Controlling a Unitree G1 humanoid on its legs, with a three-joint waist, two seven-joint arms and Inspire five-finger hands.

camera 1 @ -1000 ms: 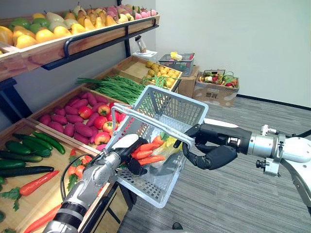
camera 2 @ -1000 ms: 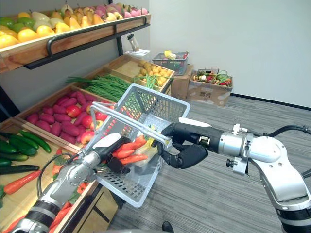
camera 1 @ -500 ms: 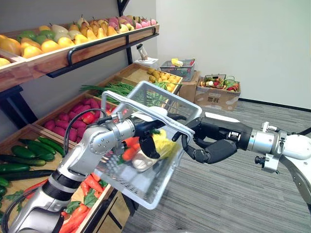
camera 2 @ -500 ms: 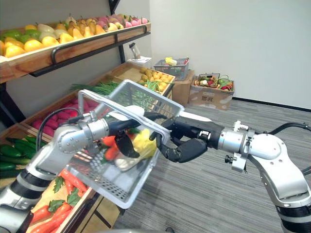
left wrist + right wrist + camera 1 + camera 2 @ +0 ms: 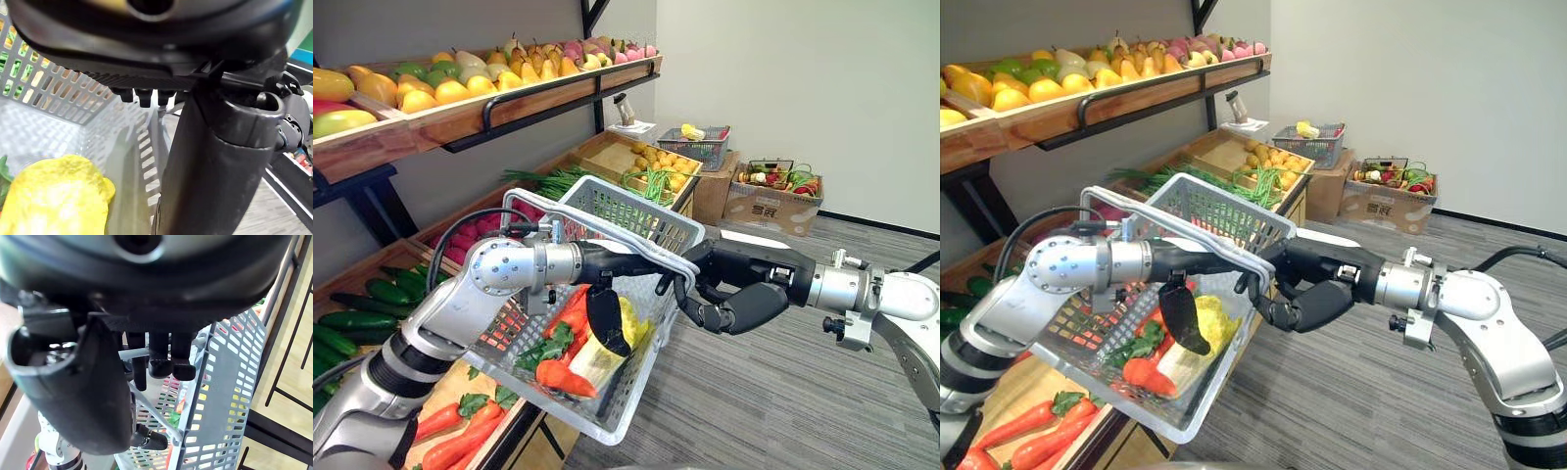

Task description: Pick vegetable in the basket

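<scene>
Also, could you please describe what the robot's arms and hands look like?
The left arm and right arm are silver-grey metal with rounded joint housings. Each ends in a dark, glossy hand with slim fingers and a thicker thumb: the left hand and the right hand.

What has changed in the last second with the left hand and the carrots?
The left hand seems to have let go of the carrots, which now lie in the basket beside a yellow vegetable. It has risen and reaches open across the basket's top. The right hand keeps its grip on the basket's handle.
</scene>
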